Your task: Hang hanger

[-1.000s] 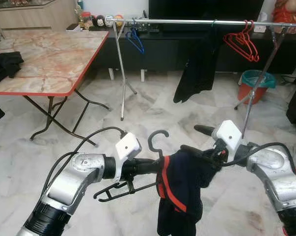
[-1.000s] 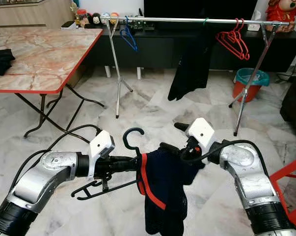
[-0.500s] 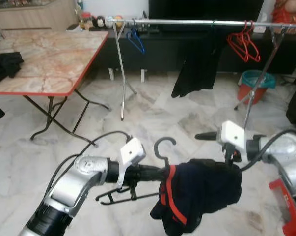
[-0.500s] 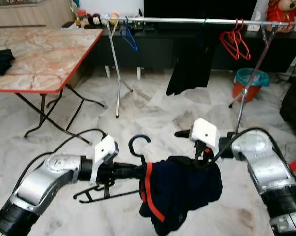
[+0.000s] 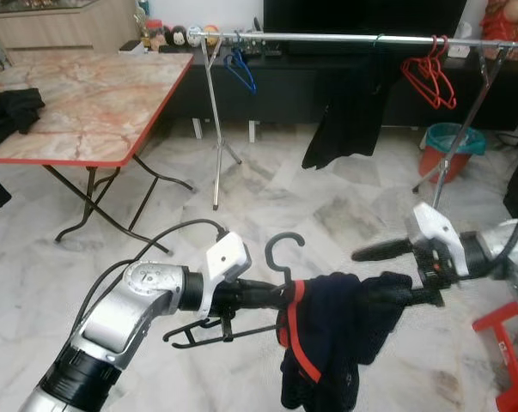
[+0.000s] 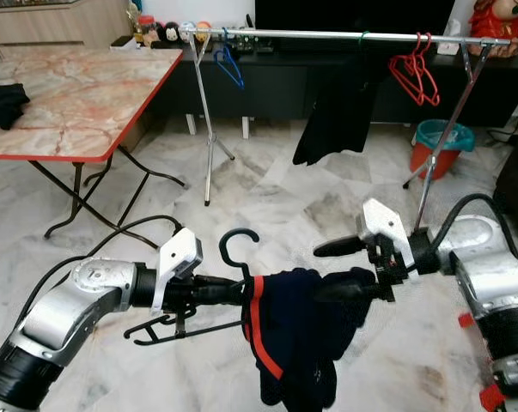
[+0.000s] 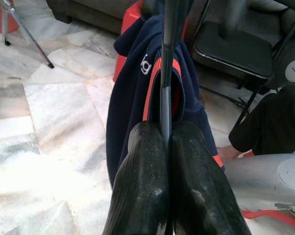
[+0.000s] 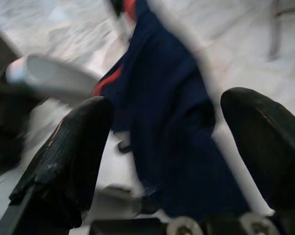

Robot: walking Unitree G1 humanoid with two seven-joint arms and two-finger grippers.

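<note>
Left gripper is clamped on the black hanger; your left wrist view shows both fingers pressed tight to the hanger's thin bar, a detail the head views leave small. Hanger sits low in front of you, hook up, with a navy garment with a red stripe draped over it and sagging toward the floor.

Right gripper stands apart, one finger above and one below the garment's right end. Your right wrist view is blurred: two black fingers wide apart, navy cloth between them, contact not readable.

Head views give you what the wrists do not: the steel clothes rail well ahead and higher than the hanger. On it, a blue hanger near its left end, a dark hanging garment at the middle, red hangers near the right. Bare rail lies between the blue hanger and the dark garment.

Marble-top table stands to your left, its red edge close to the rail's left leg. A red bin with a teal liner stands by the right leg. Open marble floor runs between you and the rail.
</note>
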